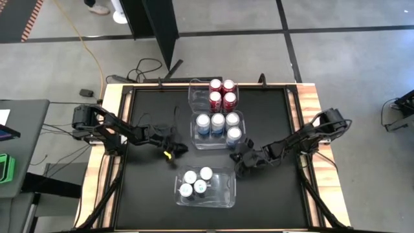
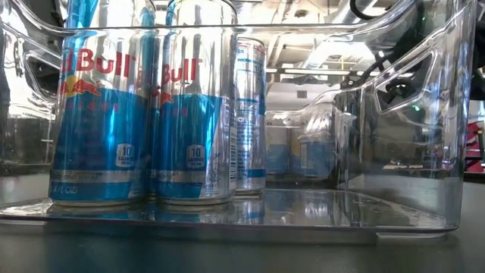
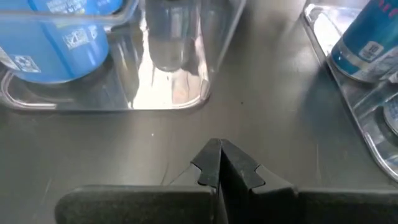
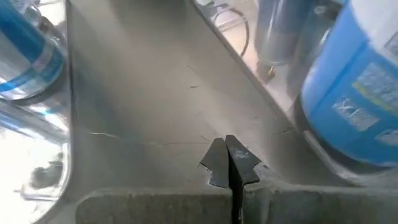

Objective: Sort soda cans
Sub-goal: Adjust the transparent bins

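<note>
Nearest the front edge of the desk (image 1: 149,200), a clear bin (image 1: 223,189) holds four light blue and silver cans (image 1: 196,181) grouped at one end, the rest of it bare. Just beyond it, to either side, both arms rest low over the dark top: the left tool (image 1: 173,150) and the right tool (image 1: 242,157) each have their fingers pressed together and carry nothing. Farther back, between the arms, a second bin (image 1: 195,137) holds four blue cans (image 1: 218,125). Farthest, a third bin (image 1: 193,90) holds four red cans (image 1: 222,93). No can stands loose on the desk, so the sorting looks finished or nearly so. The next move probably calls only for the arms to retire, unless more cans are brought.
</note>
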